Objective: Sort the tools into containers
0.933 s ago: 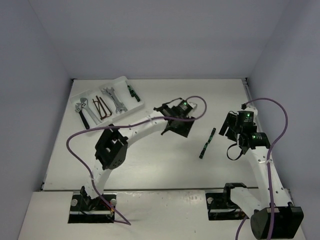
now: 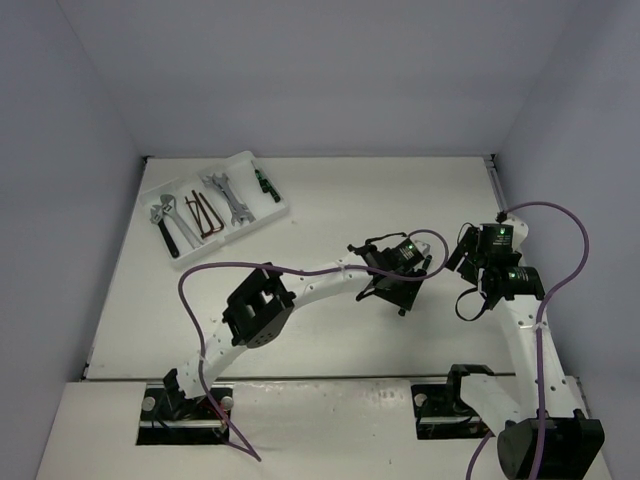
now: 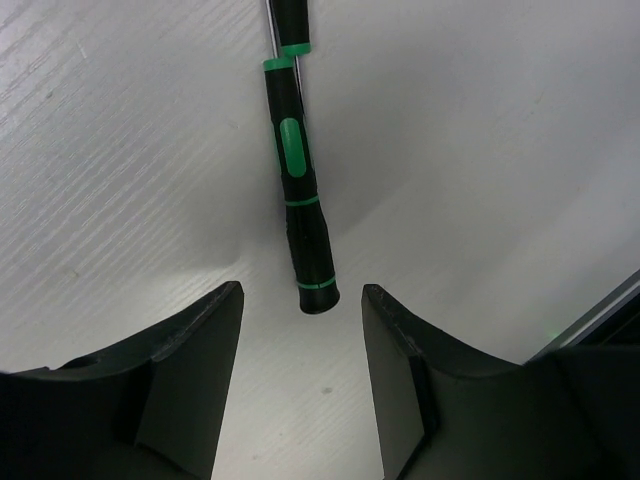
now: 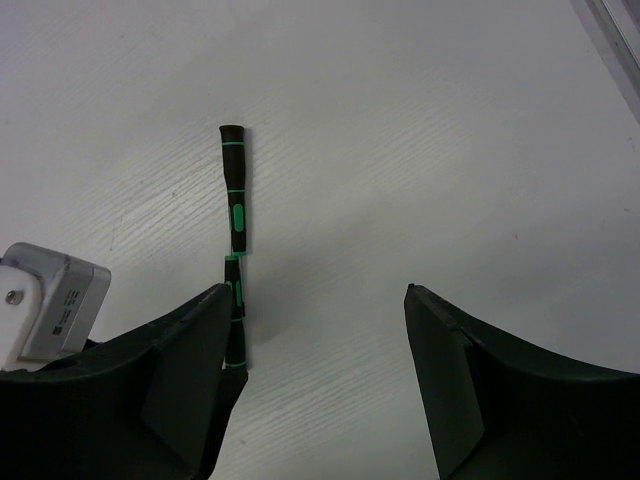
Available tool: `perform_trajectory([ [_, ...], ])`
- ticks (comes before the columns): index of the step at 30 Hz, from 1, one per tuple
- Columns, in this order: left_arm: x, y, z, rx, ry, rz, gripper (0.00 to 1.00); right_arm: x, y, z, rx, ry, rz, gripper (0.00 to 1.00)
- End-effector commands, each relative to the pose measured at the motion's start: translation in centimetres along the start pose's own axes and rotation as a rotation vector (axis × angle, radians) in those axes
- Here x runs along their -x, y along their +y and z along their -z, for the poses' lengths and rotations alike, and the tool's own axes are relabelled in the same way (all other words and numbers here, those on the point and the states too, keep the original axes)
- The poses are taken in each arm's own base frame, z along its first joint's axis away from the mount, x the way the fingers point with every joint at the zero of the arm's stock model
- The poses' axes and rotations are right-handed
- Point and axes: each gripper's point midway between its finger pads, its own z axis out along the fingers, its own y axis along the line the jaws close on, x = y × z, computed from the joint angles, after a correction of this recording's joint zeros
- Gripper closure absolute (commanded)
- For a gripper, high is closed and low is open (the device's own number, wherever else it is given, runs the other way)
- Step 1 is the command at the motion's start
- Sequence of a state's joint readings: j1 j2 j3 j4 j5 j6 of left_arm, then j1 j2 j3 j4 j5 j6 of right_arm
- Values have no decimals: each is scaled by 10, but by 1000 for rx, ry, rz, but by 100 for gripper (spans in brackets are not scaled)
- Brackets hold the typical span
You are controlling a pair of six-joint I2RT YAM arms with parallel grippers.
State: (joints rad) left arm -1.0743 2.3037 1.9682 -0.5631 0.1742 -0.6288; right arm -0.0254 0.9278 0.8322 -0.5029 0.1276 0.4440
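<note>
Left gripper [image 3: 300, 292] hangs low over the table [image 3: 480, 150], jaws partly spread with nothing in them. The near screwdriver [image 3: 297, 190], black with green bands, lies dead ahead, its butt end just poking into the gap between the fingers [image 3: 190, 340]. The alignment looks good: the handle runs straight away from the gripper, so the jaws will close across it. Only the very end sits between them, though, so I'd slide forward until the pads flank the thick green-marked grip, then drop and squeeze. Watch the second screwdriver [image 3: 285, 25] lying end to end just beyond it, since a sloppy advance could nudge it, and a round handle may roll. The right gripper [image 4: 316, 290] waits alongside, jaws apart and empty, both screwdrivers ahead and to its left. The white tray [image 2: 243, 157] sits well apart, far back and left of the working gripper.
</note>
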Motion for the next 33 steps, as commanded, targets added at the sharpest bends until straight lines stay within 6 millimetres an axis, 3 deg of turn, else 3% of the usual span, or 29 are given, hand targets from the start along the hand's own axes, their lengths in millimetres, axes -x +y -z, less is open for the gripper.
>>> perform_trajectory([
  [1,16,-19,-3,-49,-49,18,52,5,-1,1,-13,-19,-20,34],
  [7,13,-9,-11,-7,-49,16,55,5,-1,1,-7,-16,-16,33],
  [14,12,23,-2,100,-73,39,98,5,0,1,-2,-15,-10,34],
  [21,2,48,4,150,-56,75,100,4,0,0,-1,-9,-5,33],
  [25,28,81,42,189,-135,140,100,2,2,0,6,-2,-4,33],
  [27,43,111,61,230,-180,187,100,0,1,-2,4,8,-2,33],
  [33,98,189,148,335,-358,281,100,-7,-3,-14,-43,47,-21,33],
])
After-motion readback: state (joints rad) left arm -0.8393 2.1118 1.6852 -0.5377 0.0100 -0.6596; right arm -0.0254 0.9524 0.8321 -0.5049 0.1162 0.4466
